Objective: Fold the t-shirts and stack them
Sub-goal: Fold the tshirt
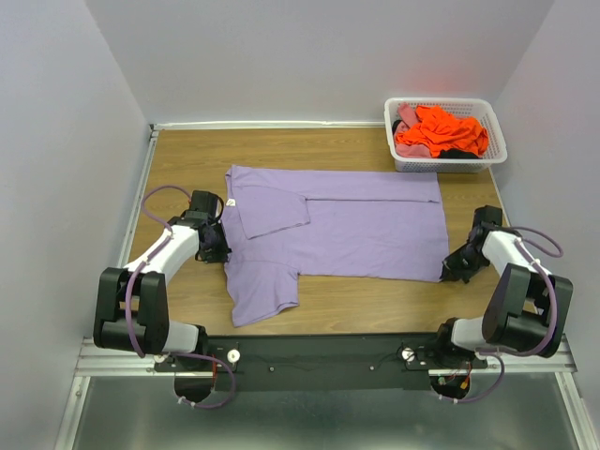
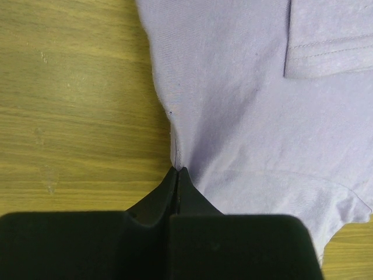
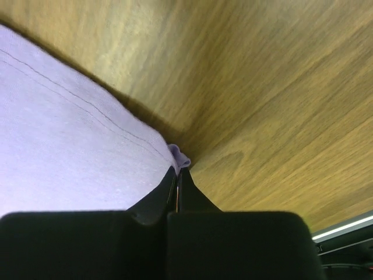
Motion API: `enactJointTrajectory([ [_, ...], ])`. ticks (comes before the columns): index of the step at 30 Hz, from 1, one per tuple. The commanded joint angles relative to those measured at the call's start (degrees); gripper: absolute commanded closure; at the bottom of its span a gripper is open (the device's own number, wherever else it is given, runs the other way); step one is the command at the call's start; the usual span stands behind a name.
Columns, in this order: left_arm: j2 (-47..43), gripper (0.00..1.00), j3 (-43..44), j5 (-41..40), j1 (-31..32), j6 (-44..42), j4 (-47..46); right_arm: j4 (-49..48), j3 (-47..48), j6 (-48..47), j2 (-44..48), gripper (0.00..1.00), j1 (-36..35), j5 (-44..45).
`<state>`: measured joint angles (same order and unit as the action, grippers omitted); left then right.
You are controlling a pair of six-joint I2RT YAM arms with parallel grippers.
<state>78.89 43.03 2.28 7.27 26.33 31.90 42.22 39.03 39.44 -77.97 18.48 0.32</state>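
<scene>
The left claw (image 2: 176,170) was pressed shut, its tips nipping the very edge of the lavender t-shirt (image 2: 250,116) near the shoulder seam. The right claw (image 3: 178,172) was clamped tight too, with just a little nub of hem corner poking past its tips. Thin bites, both!

The lavender t-shirt lay spread flat across the worktop (image 1: 187,159), far sleeve folded in over the chest, near sleeve loose toward the arms.

The danger, I judged: with a brisk lift, that tiny right-hand corner would slip free, dropping one end and skewing the fold. Uneven travel between the arms could also flip the tucked sleeve open.

The orange t-shirt (image 1: 441,131) and pink t-shirt (image 1: 408,114) sat in the basket (image 1: 441,165), far right.
</scene>
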Motion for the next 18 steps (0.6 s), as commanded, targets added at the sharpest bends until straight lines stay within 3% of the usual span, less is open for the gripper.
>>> enactJointTrajectory([
  [1, 0.21, 1.00, 2.23, 0.71, 0.29, -0.75, 2.20, -0.21, 3.15, -0.42, -1.04, 1.00, 0.24, 0.83],
  [8, 1.79, 1.00, 6.71, 0.18, -0.24, -1.36, 4.22, 0.23, 8.96, -0.24, -2.44, 1.00, 0.24, -6.46],
  [18, 7.41, 1.00, 13.48, -0.09, -2.61, -2.68, 5.01, 0.23, 19.15, -2.96, -6.74, 1.00, 0.24, -5.15],
])
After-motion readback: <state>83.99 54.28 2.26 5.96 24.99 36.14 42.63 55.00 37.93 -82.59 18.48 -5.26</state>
